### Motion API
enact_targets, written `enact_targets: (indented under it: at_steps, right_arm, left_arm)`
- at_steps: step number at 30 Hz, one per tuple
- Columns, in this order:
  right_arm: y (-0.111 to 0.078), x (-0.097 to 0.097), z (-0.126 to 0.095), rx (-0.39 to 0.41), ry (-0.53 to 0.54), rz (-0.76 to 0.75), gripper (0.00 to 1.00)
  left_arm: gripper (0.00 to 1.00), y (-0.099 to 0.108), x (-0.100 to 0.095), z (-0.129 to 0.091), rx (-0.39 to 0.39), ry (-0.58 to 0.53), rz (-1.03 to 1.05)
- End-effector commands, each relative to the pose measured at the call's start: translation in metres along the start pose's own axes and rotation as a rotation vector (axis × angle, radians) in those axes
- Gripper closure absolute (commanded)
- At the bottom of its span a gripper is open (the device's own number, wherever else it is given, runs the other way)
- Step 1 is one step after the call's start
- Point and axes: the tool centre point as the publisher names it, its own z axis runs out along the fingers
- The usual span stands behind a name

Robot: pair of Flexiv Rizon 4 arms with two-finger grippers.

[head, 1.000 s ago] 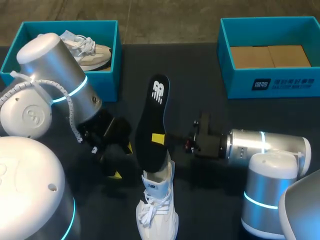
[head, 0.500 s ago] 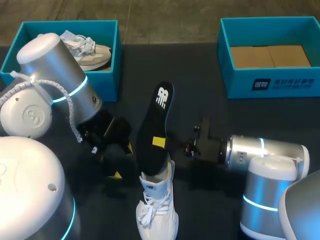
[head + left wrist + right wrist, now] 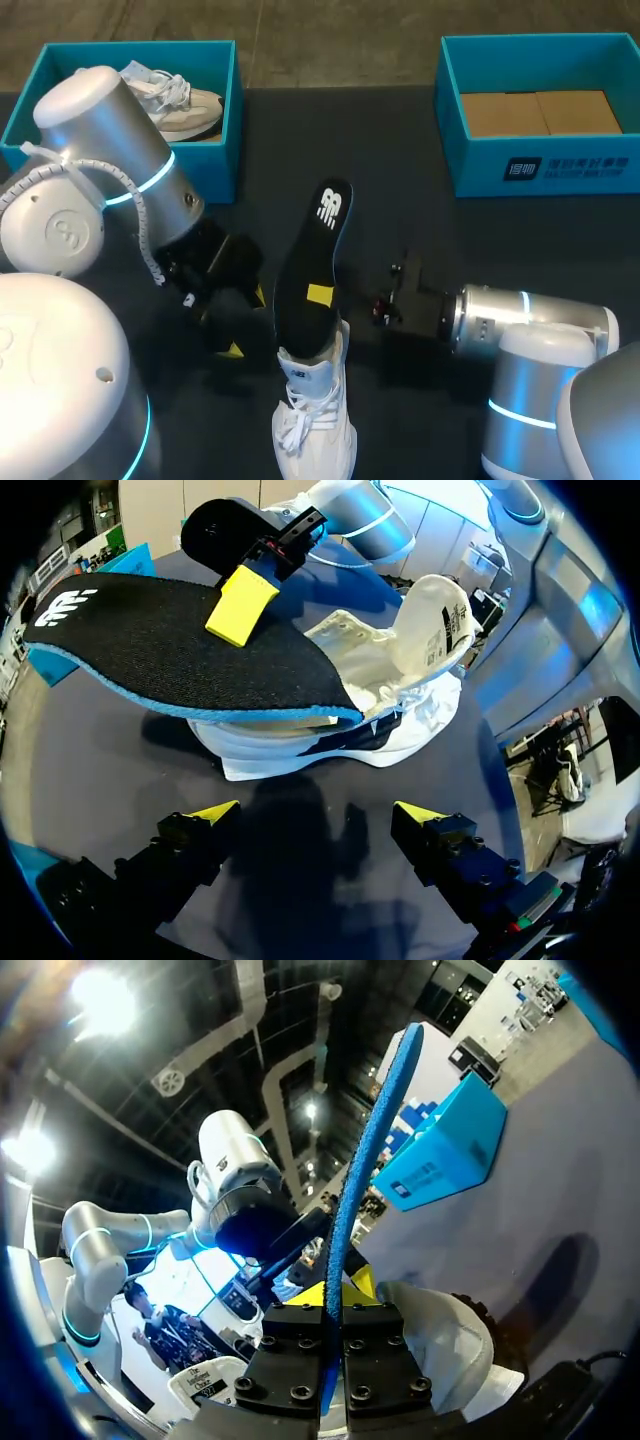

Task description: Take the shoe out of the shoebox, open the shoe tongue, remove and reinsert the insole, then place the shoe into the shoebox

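1. Left pincer hangs just left of the white shoe. Its yellow tips are spread wide with nothing between them. They point at the shoe's side and do not touch it.
2. Beyond the shoe and to its far left, the left shoebox, teal, stands at the back of the bench. It holds a second shoe, pale with white laces.
3. The shoe lies on the bench at the near middle, with its laced toe end toward the robot. Its tongue is lifted up and away from the opening.
4. The insole is black on top with a blue edge. Its near end is tucked into the shoe's opening. The rest slants up and away beyond the shoe, and its logo end is in the air.
5. The right pincer comes in from the shoe's right and is clamped on the insole about midway along. One yellow tip lies flat on the black top, and the blue edge runs between the two fingers.
6. Beyond the shoe and to its far right stands the right shoebox, also teal. Only a brown cardboard liner is in it.
7. The bench is dark and matte all round the shoe. It carries a soft shadow beneath the shoe and the raised insole.
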Motion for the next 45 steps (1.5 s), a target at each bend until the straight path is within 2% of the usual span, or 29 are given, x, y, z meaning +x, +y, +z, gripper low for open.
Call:
enact_targets:
  at_steps: [1,15,45]
  right_arm:
    - [-0.004,0.001,0.001,-0.007,0.0,0.0,1.0]
    - [0.012,0.005,0.009,0.019,0.002,-0.057,1.0]
    - [0.021,0.001,0.004,0.065,-0.005,-0.182,1.0]
  left_arm:
    - [0.0,0.001,0.0,0.001,0.0,-0.001,0.0]
    - [0.0,0.001,0.0,0.001,0.0,-0.001,0.0]
    - [0.0,0.001,0.0,0.001,0.0,-0.001,0.0]
